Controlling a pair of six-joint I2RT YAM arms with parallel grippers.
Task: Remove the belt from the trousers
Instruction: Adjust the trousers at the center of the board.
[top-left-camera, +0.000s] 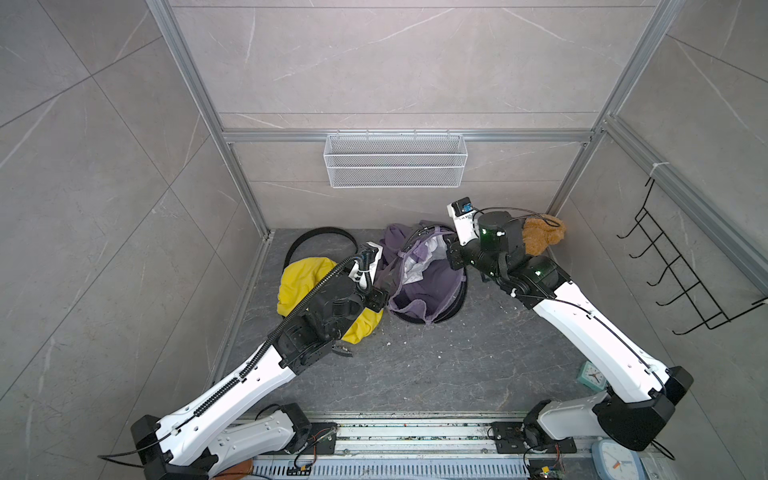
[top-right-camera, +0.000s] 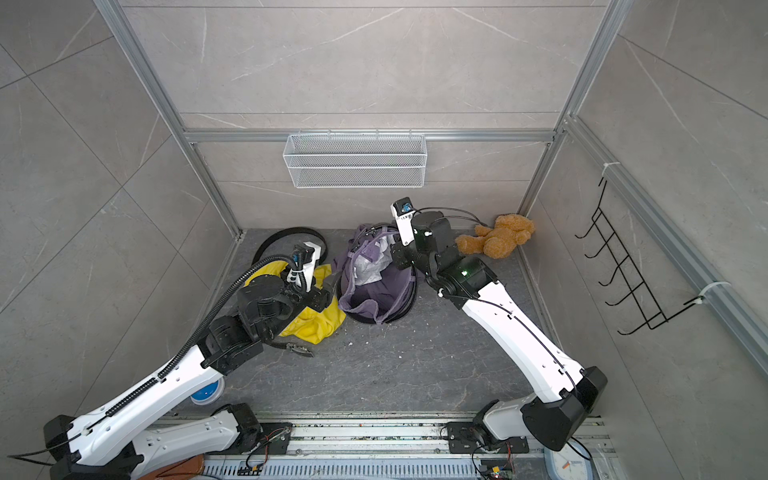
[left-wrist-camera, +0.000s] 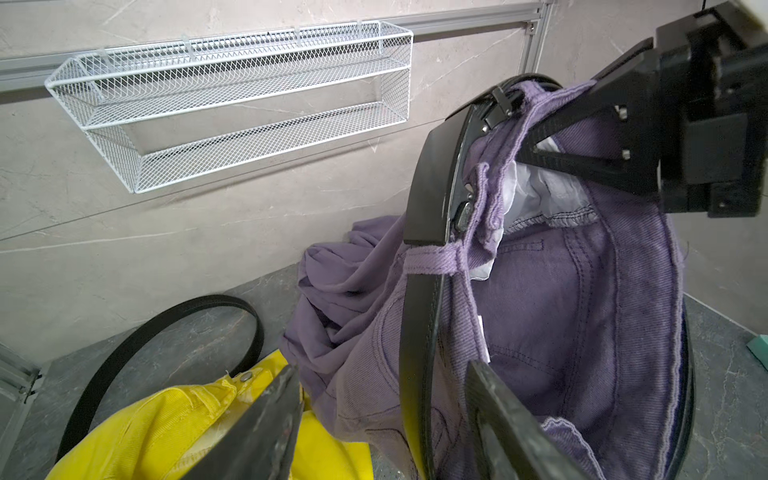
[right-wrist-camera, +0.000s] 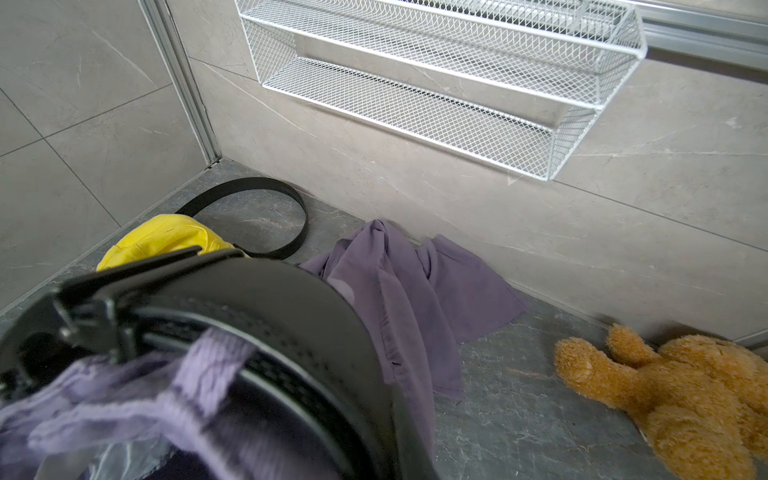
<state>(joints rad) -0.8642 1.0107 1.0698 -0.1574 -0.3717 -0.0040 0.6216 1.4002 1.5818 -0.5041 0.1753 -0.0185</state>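
The purple trousers (top-left-camera: 424, 286) hang bunched above the floor at the back, waist opening upward, and a black belt (left-wrist-camera: 422, 332) is threaded through their loops. My right gripper (left-wrist-camera: 524, 143) is shut on the waistband next to the belt buckle (left-wrist-camera: 496, 106) and holds it up. My left gripper (left-wrist-camera: 382, 368) stands open on the opposite side of the waist, one finger on each side of the belt strap and waistband. In the right wrist view the belt (right-wrist-camera: 291, 316) and the trousers (right-wrist-camera: 407, 291) fill the foreground and hide the fingers.
A yellow garment (top-left-camera: 307, 286) lies under my left arm, with a second black belt (top-left-camera: 320, 237) looped behind it. A teddy bear (top-right-camera: 498, 241) sits in the back right corner. A white wire basket (top-left-camera: 395, 160) hangs on the back wall, a black hook rack (top-left-camera: 685, 270) on the right wall.
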